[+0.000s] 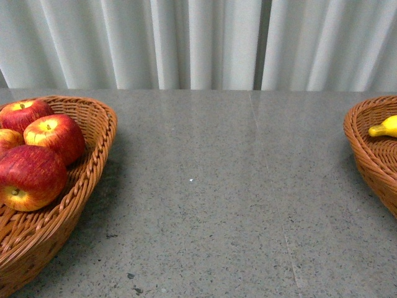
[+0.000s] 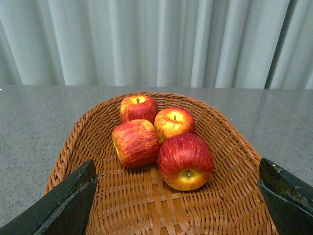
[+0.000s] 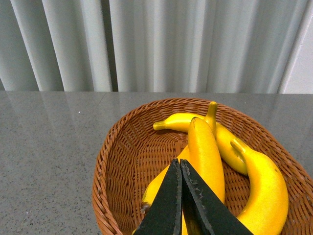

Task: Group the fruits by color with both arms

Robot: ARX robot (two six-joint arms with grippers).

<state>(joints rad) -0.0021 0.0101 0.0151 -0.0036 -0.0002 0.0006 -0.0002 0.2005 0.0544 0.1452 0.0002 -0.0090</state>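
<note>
Your grey speckled worktop (image 1: 217, 186) meets pale curtains (image 1: 198, 43). Left fingers (image 2: 63, 203) spread wide around the apples (image 2: 186, 160); right fingers (image 3: 178, 205) pinch together, empty, over the bananas (image 3: 205, 152).

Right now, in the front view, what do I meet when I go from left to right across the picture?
Left basket holding red apples → bare grey table → right basket with a banana tip showing at the edge.

This looks like a staged test room or lab rather than a lived-in home: a plain grey speckled stone-look desk (image 1: 223, 186) stands directly in front of pale grey-white pleated curtains (image 1: 186, 43) that close off the whole background. The only furnishings are two brown woven wicker baskets (image 1: 93, 155) of fruit at opposite ends, with no household clutter around them.
</note>
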